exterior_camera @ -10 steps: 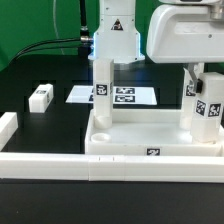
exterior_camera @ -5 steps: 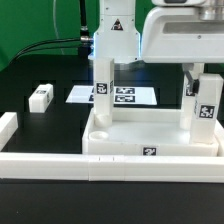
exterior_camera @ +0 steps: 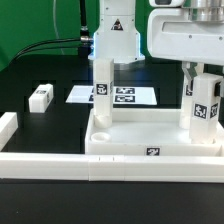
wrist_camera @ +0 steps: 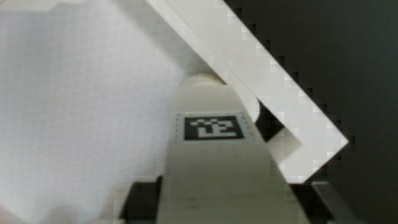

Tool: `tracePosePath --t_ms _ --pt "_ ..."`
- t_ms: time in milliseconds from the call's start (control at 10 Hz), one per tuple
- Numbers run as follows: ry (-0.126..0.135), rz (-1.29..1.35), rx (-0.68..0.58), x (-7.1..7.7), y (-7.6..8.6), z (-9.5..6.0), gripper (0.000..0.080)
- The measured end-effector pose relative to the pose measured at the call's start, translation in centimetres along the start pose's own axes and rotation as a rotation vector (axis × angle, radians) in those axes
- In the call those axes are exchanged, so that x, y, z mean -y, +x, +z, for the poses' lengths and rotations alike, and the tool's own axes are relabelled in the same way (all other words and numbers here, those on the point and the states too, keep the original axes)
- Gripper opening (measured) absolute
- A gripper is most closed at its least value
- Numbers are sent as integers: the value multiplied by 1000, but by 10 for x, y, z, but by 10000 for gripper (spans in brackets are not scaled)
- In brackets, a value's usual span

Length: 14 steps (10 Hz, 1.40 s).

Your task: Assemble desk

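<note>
The desk slab lies on the table with its raised rim up and a tag on its front wall. One white tagged leg stands in its left corner. Two more legs stand at its right end, one behind and one in front. My gripper comes down over the front right leg and is shut on its top. In the wrist view the leg fills the gap between the dark fingers, its tag facing the camera. A fourth leg lies loose on the exterior view's left.
The marker board lies flat behind the slab. Long white border rails run along the front and the left. The robot's base stands at the back, with a green backdrop behind it.
My hand has shifted slightly toward the exterior view's left above the front right leg. That leg's tagged face has turned a little. The slab has shifted slightly, and the other legs have not moved.
</note>
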<state>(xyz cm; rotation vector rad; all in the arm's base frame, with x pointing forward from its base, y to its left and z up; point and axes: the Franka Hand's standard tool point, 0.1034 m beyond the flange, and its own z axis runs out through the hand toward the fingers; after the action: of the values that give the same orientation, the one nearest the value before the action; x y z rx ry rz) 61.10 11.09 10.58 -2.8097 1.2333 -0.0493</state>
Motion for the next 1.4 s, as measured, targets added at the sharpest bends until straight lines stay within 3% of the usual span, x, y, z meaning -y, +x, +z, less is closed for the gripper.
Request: tracePosePath --t_ms 500,600,800,900,1100,1200,1300,1400 --pt "1 292 0 0 0 0 287" --pt "52 479 -5 -4 1 0 287" --pt "114 843 0 -12 -1 0 288" --pt "129 887 1 -12 0 0 288" --pt "128 946 7 -13 0 1 291" --pt "126 885 3 -13 0 1 498" --pt "91 828 19 -12 -4 1 498" --pt "89 730 19 -6 -3 -1 616"
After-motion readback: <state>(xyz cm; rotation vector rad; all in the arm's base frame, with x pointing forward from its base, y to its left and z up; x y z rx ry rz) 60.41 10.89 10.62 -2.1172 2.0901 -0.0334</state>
